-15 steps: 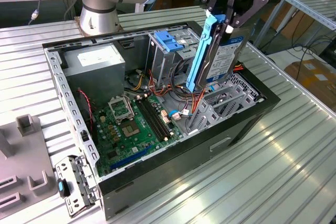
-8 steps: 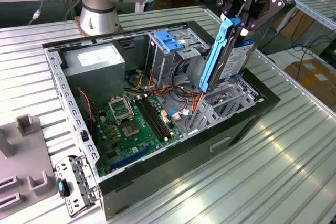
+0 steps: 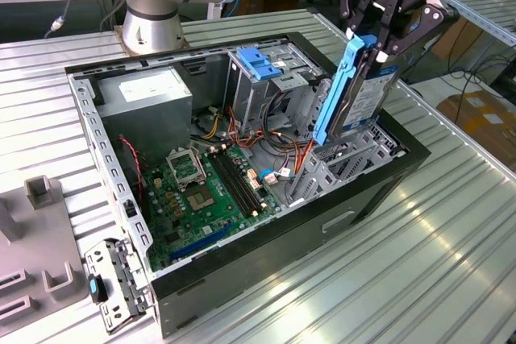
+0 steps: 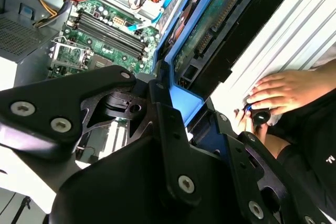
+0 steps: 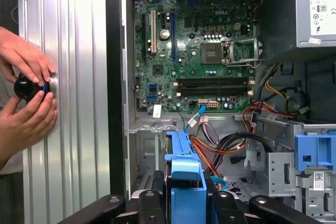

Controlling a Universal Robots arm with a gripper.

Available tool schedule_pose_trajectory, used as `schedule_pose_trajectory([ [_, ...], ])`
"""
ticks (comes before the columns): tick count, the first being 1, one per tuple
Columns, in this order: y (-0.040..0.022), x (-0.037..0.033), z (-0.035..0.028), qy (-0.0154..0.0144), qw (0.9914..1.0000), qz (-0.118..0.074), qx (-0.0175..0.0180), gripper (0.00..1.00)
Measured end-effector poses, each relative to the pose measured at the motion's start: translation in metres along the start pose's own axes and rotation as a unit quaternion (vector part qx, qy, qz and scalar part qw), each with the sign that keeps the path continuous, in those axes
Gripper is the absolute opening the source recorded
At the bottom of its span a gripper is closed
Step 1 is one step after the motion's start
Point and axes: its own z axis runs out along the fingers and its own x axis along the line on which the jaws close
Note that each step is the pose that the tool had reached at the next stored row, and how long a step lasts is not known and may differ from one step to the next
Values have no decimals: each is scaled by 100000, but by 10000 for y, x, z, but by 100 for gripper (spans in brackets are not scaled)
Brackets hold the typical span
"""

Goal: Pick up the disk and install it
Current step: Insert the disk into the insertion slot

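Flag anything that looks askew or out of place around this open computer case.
The disk hangs tilted in the pincer over the drive bay of the case, not seated. A loose metal bracket lies on the table outside the case. A person's hands rest on the table beside it.

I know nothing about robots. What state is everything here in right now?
Grey metal disk in blue plastic carrier: gripped, on edge, tilted, lower end at the case's bay.
Black robot hand: shut on the disk.
Black-and-grey computer case: open, lying on its side.
Grey metal cage with blue handle: sitting inside the case.
Person's hands: holding a small black knob.
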Motion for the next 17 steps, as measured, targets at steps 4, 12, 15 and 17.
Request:
schedule_pose_trajectory([
  [4,-38,13,43,0,100000,111,-8,37],
  [12,-53,82,144,12,100000,113,-10,37],
  [15,-55,86,152,22,100000,114,-10,37],
  [17,-55,87,154,12,100000,111,-8,37],
])
